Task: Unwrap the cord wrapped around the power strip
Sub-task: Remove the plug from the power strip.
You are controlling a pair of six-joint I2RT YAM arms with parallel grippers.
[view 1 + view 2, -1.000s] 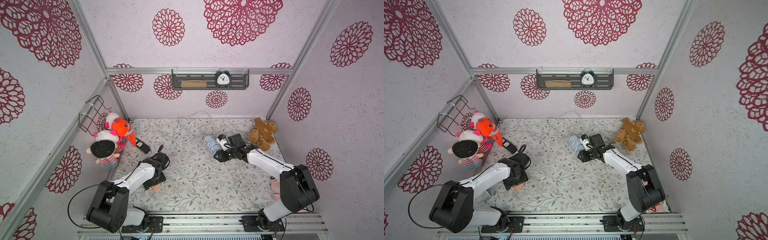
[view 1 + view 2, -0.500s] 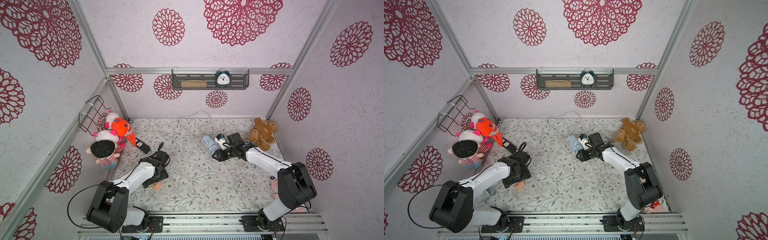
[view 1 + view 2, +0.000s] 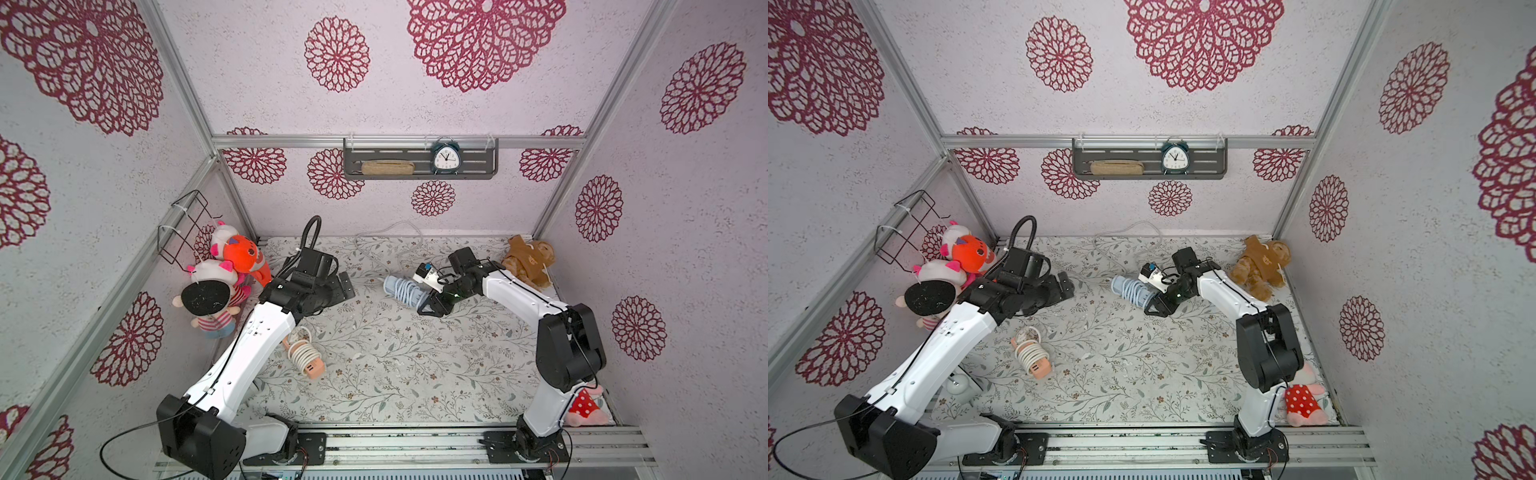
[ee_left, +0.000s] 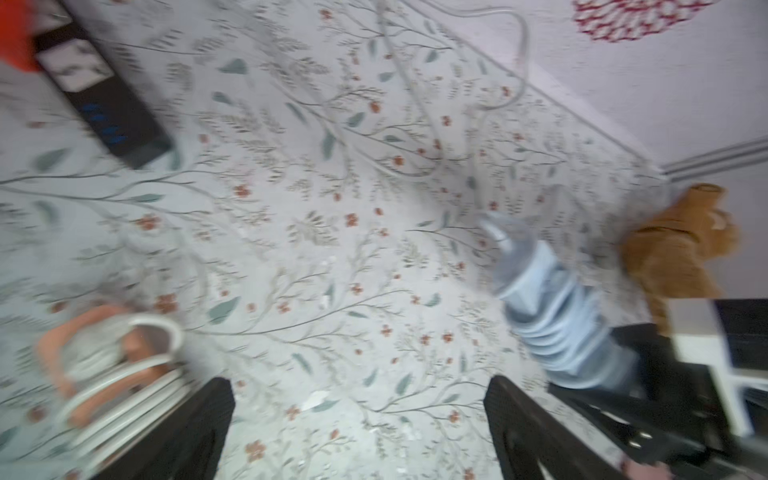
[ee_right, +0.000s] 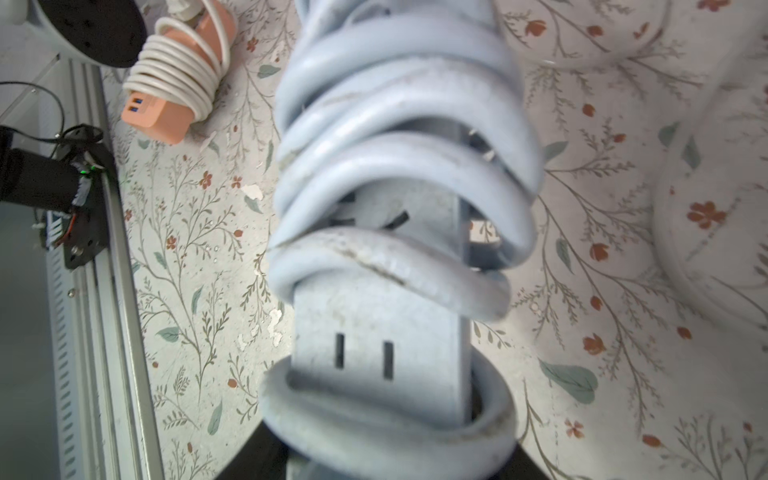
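My two arms wear smooth white link shells [image 3: 257, 336] between chunky black joint housings [image 3: 567, 345], each rising from a flat black screw-studded base plate [image 3: 496, 442], a ribbed black hose [image 3: 306, 235] loops off my left wrist, and my left gripper [image 4: 359, 382] ends in dark, finely textured fingers [image 4: 523, 415].

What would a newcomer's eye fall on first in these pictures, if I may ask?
Probably the pale blue power strip, wound in its cord, gripped mid-table by the right hand. Next, a peach power strip wrapped in white cord lies beside the left arm; the left hand is open and empty.
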